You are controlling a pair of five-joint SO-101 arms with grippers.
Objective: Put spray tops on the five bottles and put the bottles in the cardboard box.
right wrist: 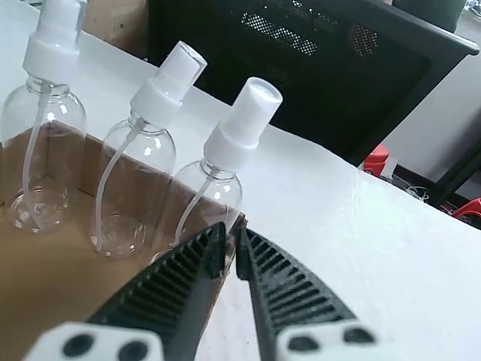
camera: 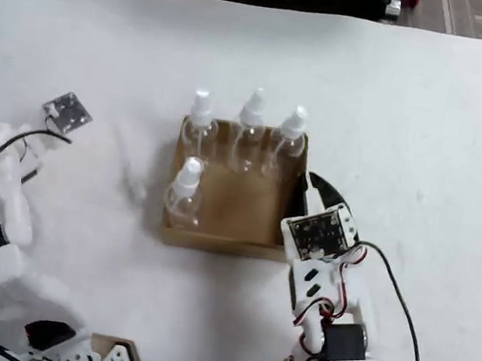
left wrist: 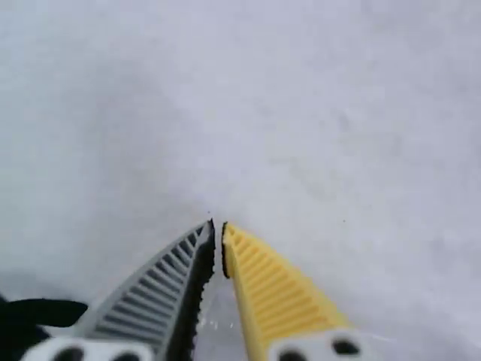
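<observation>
Item: cardboard box [camera: 216, 241] on the table [camera: 424, 124], holding a row of three bottles [camera: 247, 142] with spray tops along its far wall and a fourth bottle [camera: 184, 196] at its near-left corner. Right pincer [right wrist: 230, 248] was clenched and empty, just beside the box's right wall; left pincer [left wrist: 219, 239] was clenched over bare table. The fifth bottle would likely go best into the free near-right space, lowered upright from above, clear of neighbouring tops
</observation>
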